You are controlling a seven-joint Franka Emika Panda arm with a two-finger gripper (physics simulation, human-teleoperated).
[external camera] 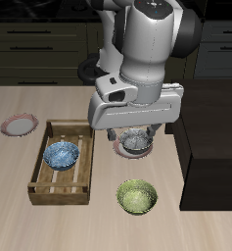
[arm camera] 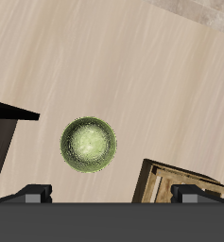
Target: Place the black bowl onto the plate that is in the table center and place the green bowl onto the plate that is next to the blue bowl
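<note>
Near the table's (external camera: 20, 167) front edge sits the green bowl (external camera: 137, 197), upright and alone on bare wood. Farther back, at the table's middle, the black bowl (external camera: 135, 143) rests on a pinkish plate (external camera: 120, 149), almost wholly in view below the robot's arm (external camera: 147, 49). The blue bowl (external camera: 62, 154) lies inside a wooden crate (external camera: 61, 188), and a second plate (external camera: 19, 125) stands beyond the crate, towards the back edge. The exterior view shows the gripper below the arm's body. The wrist view shows the green bowl (arm camera: 89, 144) well below the gripper (arm camera: 112, 192), the crate's corner (arm camera: 180, 180) and a dark block's edge (arm camera: 5, 142); the fingers (arm camera: 33, 192) stand wide apart, holding nothing.
</note>
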